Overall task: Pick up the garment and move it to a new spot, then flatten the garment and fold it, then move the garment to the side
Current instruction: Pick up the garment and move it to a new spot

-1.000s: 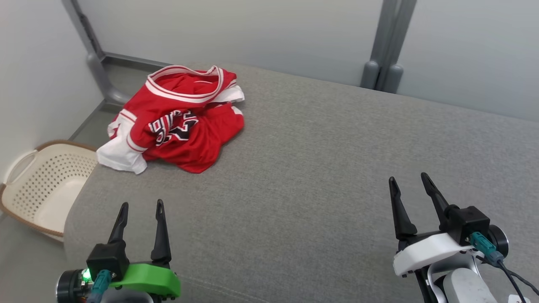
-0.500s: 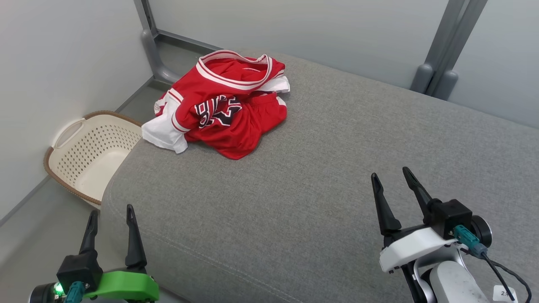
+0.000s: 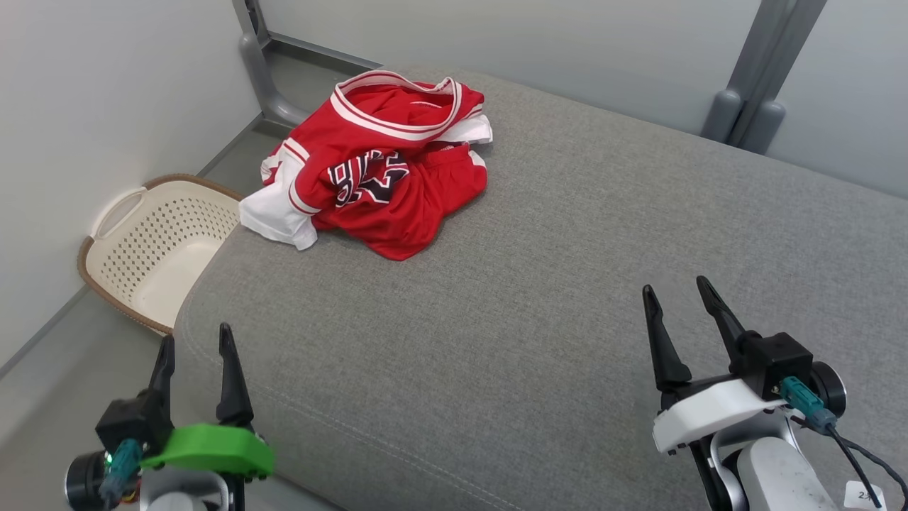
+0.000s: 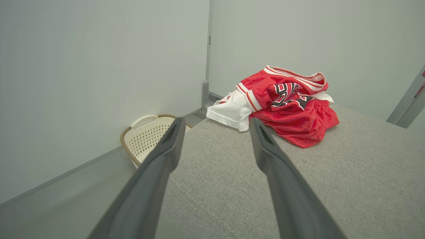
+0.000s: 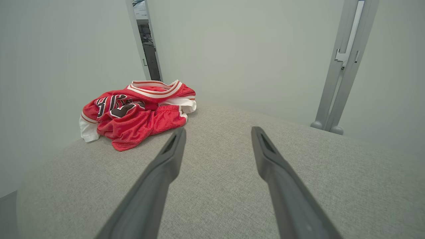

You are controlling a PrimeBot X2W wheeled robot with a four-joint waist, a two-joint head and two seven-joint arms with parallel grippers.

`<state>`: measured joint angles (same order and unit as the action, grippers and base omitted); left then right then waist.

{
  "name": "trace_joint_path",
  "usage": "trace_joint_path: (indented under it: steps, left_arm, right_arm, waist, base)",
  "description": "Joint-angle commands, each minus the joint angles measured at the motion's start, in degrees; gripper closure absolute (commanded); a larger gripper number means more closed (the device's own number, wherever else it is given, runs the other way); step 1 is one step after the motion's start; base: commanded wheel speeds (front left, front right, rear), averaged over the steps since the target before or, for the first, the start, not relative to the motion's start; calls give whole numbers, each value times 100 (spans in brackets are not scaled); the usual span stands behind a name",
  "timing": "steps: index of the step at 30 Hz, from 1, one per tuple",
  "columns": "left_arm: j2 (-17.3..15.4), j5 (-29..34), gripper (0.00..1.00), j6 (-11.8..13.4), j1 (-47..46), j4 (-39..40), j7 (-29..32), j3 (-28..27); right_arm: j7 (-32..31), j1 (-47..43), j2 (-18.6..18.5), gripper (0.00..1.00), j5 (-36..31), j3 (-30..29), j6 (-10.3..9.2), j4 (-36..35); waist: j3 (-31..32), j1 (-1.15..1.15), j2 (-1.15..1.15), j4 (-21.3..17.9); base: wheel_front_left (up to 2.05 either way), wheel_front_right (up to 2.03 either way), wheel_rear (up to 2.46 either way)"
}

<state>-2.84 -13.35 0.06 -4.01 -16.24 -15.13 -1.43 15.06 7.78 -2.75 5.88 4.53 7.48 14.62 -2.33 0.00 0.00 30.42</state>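
And here we are, both arms low at the near edge. The left claw (image 3: 196,335), the one on the green mount, hangs at the near left corner of the grey fabric-covered worktop (image 3: 539,241), its two dark fingers spread apart with nothing between them. Over on the right, the right claw (image 3: 674,285) on its white mount is above the near right part of the worktop, and it is wide open and empty as well.

Now the garment (image 3: 383,163): a red jersey with white trim and black lettering, crumpled in a heap at the far left corner of the worktop, well apart from both claws. A white part of it spills toward the left edge, and the striped neckline lies on top at the back.

Looking along the left claw (image 4: 217,120), the garment (image 4: 289,103) sits ahead and a touch to the right, bunched up, with the red mesh fabric draping forward. From the right claw (image 5: 218,129), the garment (image 5: 139,113) lies ahead and off to the left, with bare grey fabric in between.

Down on the floor, left of the worktop, a cream perforated basket (image 3: 120,213) with a brown rim stands against the wall.
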Motion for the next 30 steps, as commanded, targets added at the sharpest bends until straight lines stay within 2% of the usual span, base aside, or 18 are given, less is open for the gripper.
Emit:
trace_joint_path:
  steps: [1, 7, 11, 17, 22, 27, 30]
  left_arm:
    - [-12, -9, 0, -65, -291, -152, -4, 40]
    - [-58, -336, 0, -279, -1398, -1274, 42, -24]
    - [-81, -734, 0, -453, -2285, -2071, 455, -151]
    - [-334, -1182, 0, -601, -3450, -2977, 999, -348]
    - [-558, -1475, 0, -658, -4160, -3507, 1504, -473]
    - [-869, -1446, 0, -659, -4608, -3856, 1980, -365]
    - [-1054, -1312, 0, -522, -4726, -4085, 2220, -270]
  right_arm:
    - [18, -90, -24, 0, -55, -51, 3, -43]
    - [18, -4, -29, 0, -217, 72, 2, -182]
    - [-30, 163, -26, 0, -416, 127, 2, -300]
    - [-236, 373, -26, 0, -674, 290, 2, -595]
    - [-379, 469, -26, 0, -842, 356, 2, -874]
    - [-432, 514, -22, 0, -858, 410, 2, -1032]
    - [-416, 500, -22, 0, -803, 440, 2, -1048]
  waist:
    - [-40, 0, 0, -19]
    - [-395, 0, 0, -475]
    - [-787, 0, 0, -782]
    - [-1379, 0, 0, -1297]
    - [-1802, 0, 0, -1632]
    - [-2055, 0, 0, -1856]
    - [-2099, 0, 0, -1969]
  base:
    - [0, 0, 0]
    - [0, 0, 0]
    - [0, 0, 0]
    - [0, 0, 0]
    - [0, 0, 0]
    - [0, 0, 0]
    - [0, 0, 0]
